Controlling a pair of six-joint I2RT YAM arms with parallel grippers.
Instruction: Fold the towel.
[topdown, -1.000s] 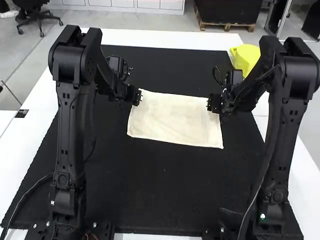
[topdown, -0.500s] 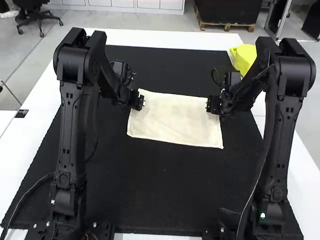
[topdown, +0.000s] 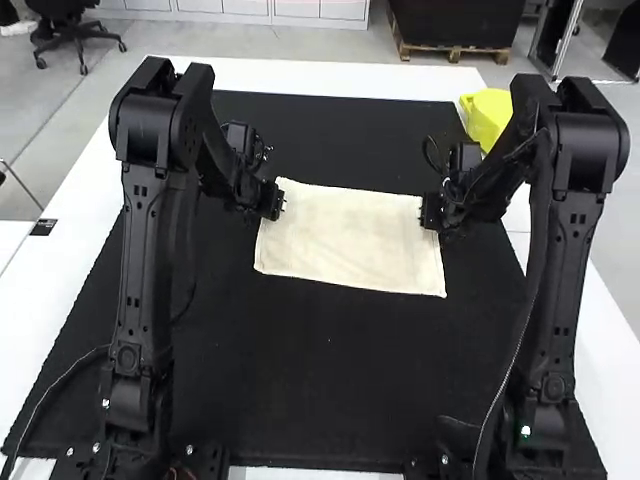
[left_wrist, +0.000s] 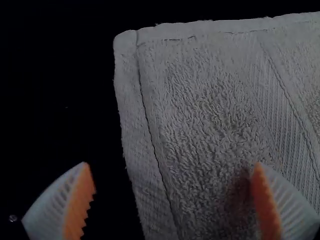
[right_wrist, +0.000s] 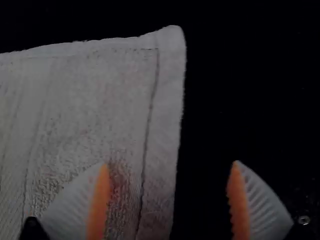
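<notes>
Towel (topdown: 348, 240) lies spread on the black mat (topdown: 320, 370) covering the middle of the white surface (topdown: 330, 75); its longer sides run across, between the two arms. Outline roughly rectangular, slightly skewed, lying flat. No fold line or turned-back flap seen on top. Whether a layer is already tucked beneath cannot be told, so an earlier fold is neither confirmed nor ruled out. Left hand (left_wrist: 172, 167): set wide, one ribbed finger over the towel, the other over the mat, side hem between them, near the far left corner. Right hand (right_wrist: 170, 164): likewise wide, one finger over the cloth and one past its side edge, near the far right corner. Nothing is gripped by either; contact with cloth or mat cannot be judged. Progress, as judged: both hands are placed at opposite side hems, which looks like preparation for a paired grasp. Grasp itself outstanding. Left to do: close both on the hems, lift the far edge, carry it over towards the near edge, lay it down and release; then possibly a second fold and some straightening. The towel's present skew is small, but unequal bites on the two hems could carry it into the fold. Estimate: preparation largely done, the fold now due wholly ahead.
</notes>
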